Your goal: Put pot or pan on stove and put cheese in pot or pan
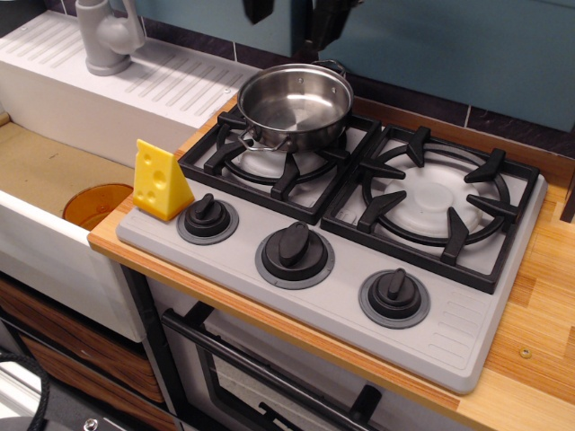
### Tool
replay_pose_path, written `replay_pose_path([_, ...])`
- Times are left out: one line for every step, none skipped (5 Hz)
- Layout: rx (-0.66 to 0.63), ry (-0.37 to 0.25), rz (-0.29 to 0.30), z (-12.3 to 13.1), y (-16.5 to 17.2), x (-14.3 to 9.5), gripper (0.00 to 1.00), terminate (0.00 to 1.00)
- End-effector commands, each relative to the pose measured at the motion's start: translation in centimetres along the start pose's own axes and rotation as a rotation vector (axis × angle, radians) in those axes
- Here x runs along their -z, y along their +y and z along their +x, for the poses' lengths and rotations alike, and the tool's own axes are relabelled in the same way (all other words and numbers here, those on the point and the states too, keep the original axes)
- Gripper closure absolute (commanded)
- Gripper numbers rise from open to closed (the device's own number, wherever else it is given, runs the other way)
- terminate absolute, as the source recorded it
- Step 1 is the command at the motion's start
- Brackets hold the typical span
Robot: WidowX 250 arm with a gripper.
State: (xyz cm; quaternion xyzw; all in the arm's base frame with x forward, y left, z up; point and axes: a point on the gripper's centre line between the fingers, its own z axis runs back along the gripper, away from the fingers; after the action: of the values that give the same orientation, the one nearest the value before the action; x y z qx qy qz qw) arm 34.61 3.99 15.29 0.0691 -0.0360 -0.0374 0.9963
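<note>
The shiny steel pot (295, 103) stands upright on the back of the left burner grate of the grey stove (467, 323). It looks empty inside. The yellow cheese wedge (160, 180) stands on the stove's front left corner, beside the left knob (207, 216). My gripper (290, 14) hangs above and behind the pot at the top edge of the view. Its two dark fingers (322, 20) are spread apart and hold nothing. Most of the gripper is cut off by the frame.
An orange round cup (94, 205) lies in the sink basin (40, 166) to the left. A grey faucet (108, 36) stands on the white drainboard at the back left. The right burner (437, 199) is bare. Wooden counter (544, 296) runs along the right.
</note>
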Motion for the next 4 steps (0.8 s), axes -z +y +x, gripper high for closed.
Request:
replay_pose_path([-0.007,-0.138,0.028,-1.5,1.1,-2.0,0.0,0.0])
replay_pose_path([-0.01,-0.172,0.002,-2.9,2.0,-0.5,0.0,0.0])
replay_pose_path([-0.005,-0.203,-0.02,-4.0,2.6,0.8,0.0,0.0])
replay_pose_path([-0.003,-0.247,-0.03,-5.4,3.6,2.0,0.0,0.0])
